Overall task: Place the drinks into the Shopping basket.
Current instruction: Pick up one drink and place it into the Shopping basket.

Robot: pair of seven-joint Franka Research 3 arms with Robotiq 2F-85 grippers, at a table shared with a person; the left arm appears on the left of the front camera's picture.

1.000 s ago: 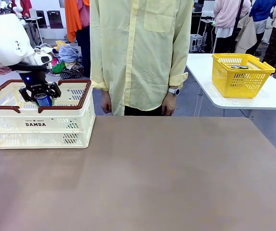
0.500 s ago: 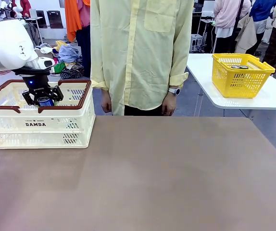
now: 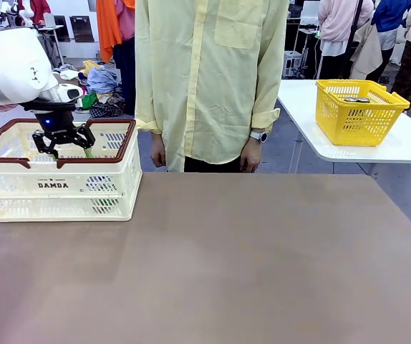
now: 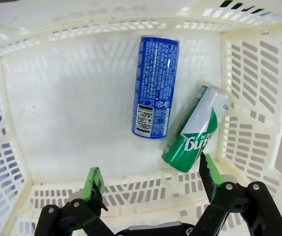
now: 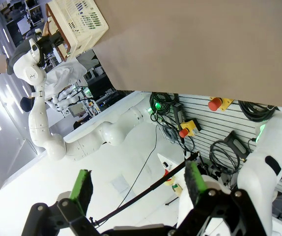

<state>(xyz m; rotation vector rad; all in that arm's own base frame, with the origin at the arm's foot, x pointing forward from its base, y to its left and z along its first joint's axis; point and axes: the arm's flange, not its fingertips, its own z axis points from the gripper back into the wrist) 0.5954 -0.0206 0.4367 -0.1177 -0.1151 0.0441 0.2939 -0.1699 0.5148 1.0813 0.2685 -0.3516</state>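
1. Table [image 3: 248,258]: brown top, the largest item before you, bare across its middle and right.
2. Person [image 3: 205,79]: yellow shirt, standing at the far edge, hands hanging at the sides.
3. Shopping basket [image 3: 55,188]: cream crate with a red-brown rim, on the table's far left corner.
4. Yellow mesh basket [image 3: 359,107]: on a separate white side table [image 3: 406,147], far right.
5. Left gripper [image 3: 64,147]: hanging at the crate's rim, pointing down into it. In your left wrist view its jaws stand wide apart with nothing between them.
6. Right gripper [image 5: 137,187]: jaws spread wide, empty, off the table's edge.
7. Blue can [image 4: 155,86]: lying on its side on the crate's floor.
8. Green can [image 4: 195,132]: lying just beside the blue one, leaning into the crate's corner. You cannot tell whether they touch.
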